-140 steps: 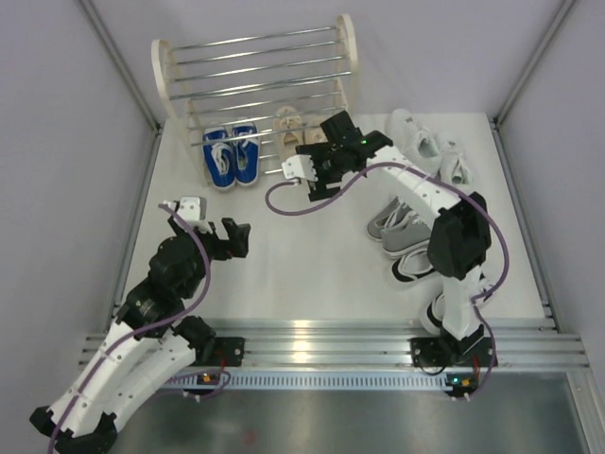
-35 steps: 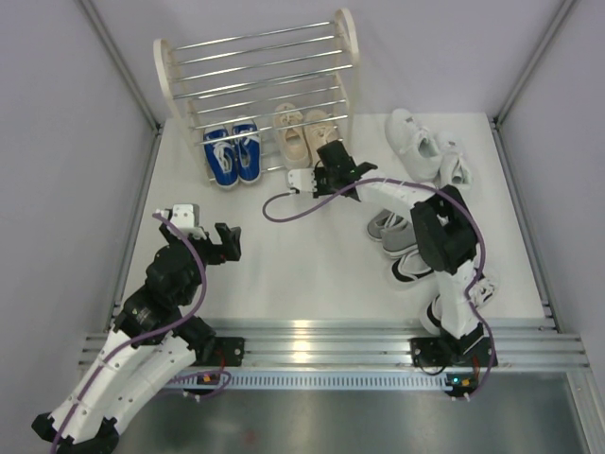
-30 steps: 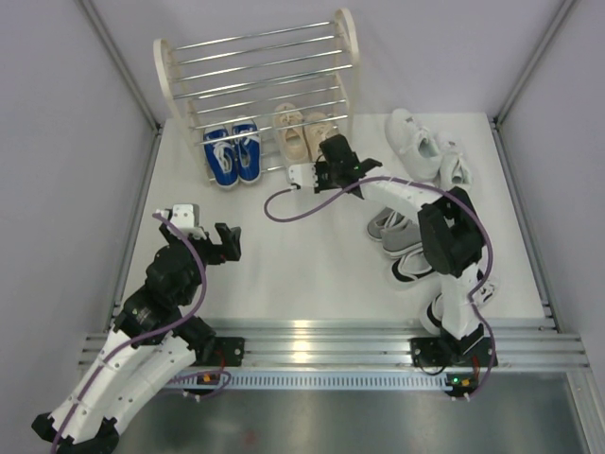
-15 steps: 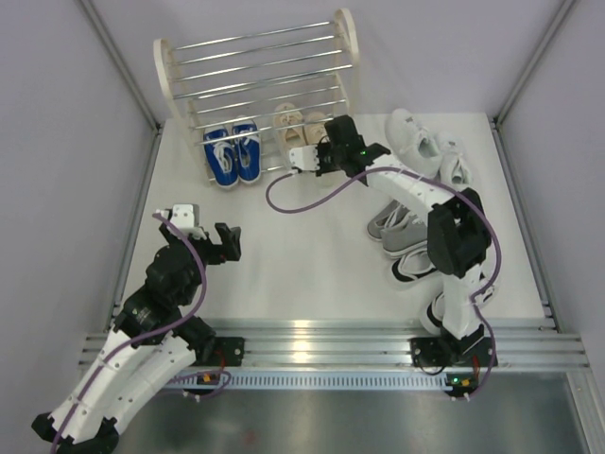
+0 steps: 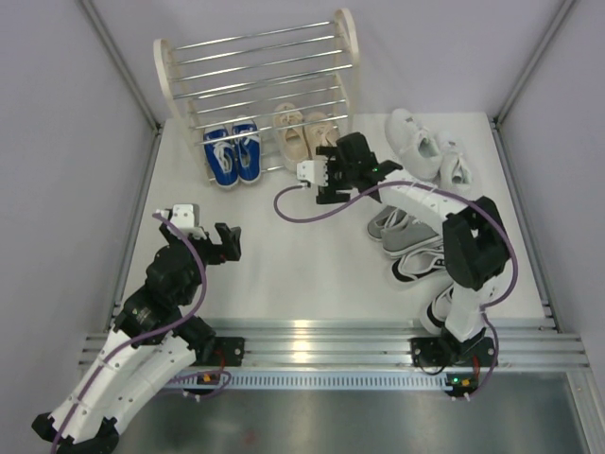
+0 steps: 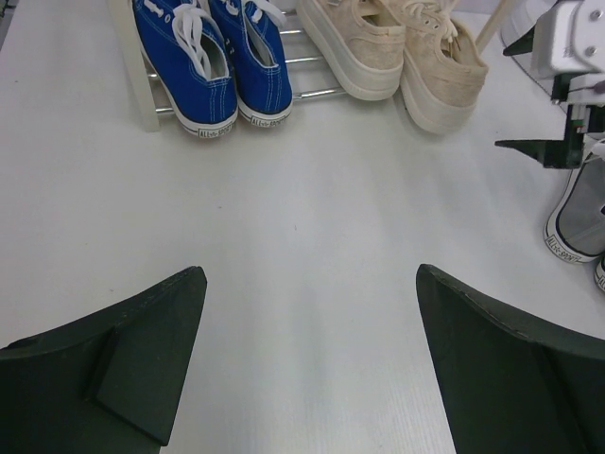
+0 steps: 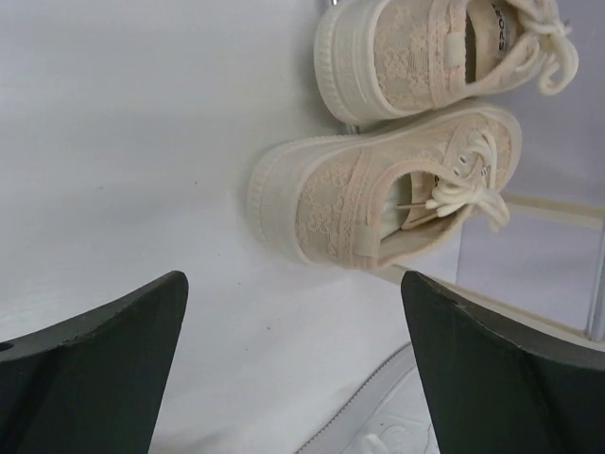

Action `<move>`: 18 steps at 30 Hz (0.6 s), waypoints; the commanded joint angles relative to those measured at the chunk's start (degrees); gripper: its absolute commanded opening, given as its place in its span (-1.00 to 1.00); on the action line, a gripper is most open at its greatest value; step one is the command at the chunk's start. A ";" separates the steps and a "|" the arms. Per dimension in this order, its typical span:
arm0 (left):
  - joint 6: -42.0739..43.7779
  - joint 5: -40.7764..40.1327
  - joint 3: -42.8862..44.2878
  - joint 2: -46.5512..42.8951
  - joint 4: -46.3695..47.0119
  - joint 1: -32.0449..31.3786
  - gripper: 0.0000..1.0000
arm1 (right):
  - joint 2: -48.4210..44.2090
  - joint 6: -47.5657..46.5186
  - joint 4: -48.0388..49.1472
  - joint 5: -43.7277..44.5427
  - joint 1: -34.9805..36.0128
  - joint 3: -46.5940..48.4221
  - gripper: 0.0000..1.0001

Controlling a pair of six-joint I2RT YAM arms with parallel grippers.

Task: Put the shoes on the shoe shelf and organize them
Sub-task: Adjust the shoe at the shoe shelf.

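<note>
The shoe shelf stands at the back of the table. A blue pair and a beige pair sit side by side in its lowest tier, heels toward me. My right gripper hovers just right of the beige heels, open and holding nothing. In the right wrist view it faces the nearer beige shoe, a short gap away. My left gripper is open and high at the near left. Its wrist view shows bare table between the fingers, with the blue shoes far ahead.
Two white shoes lie at the back right. A grey pair and a black-and-white shoe lie beside the right arm, with another by its base. A purple cable loops from the right wrist.
My right gripper has gone from shut to open and pulled back a little from the beige shoes toward the near right. The left arm has not moved.
</note>
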 commanded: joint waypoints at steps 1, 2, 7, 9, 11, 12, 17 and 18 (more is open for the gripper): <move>0.65 -0.67 -0.10 -0.16 0.90 -0.04 0.96 | -2.34 2.84 18.56 9.21 1.13 -6.97 0.94; 0.65 -0.76 -0.10 0.02 0.90 -0.04 0.96 | -2.87 1.18 24.15 10.01 1.57 -9.86 0.94; 0.65 -1.02 -0.10 0.19 0.90 -0.04 0.96 | -5.15 -7.52 38.33 13.35 2.54 -20.50 0.99; 0.56 -1.11 -0.01 0.11 0.90 -0.04 0.96 | -5.77 -11.22 46.68 13.79 2.89 -26.04 0.99; 0.48 -1.11 -0.19 0.19 0.99 -0.04 0.96 | -4.64 -13.76 56.41 15.11 3.24 -32.35 0.99; 0.47 -1.11 -0.19 0.11 0.90 -0.04 0.96 | -4.02 -15.43 65.34 15.03 3.77 -34.48 0.99; 0.56 -0.76 -0.19 0.28 0.90 -0.04 0.96 | -1.48 -17.48 76.24 12.21 4.47 -40.91 0.99; 0.56 -0.67 -0.10 0.20 0.99 -0.04 0.96 | -0.86 -16.86 77.20 12.65 4.83 -40.74 0.99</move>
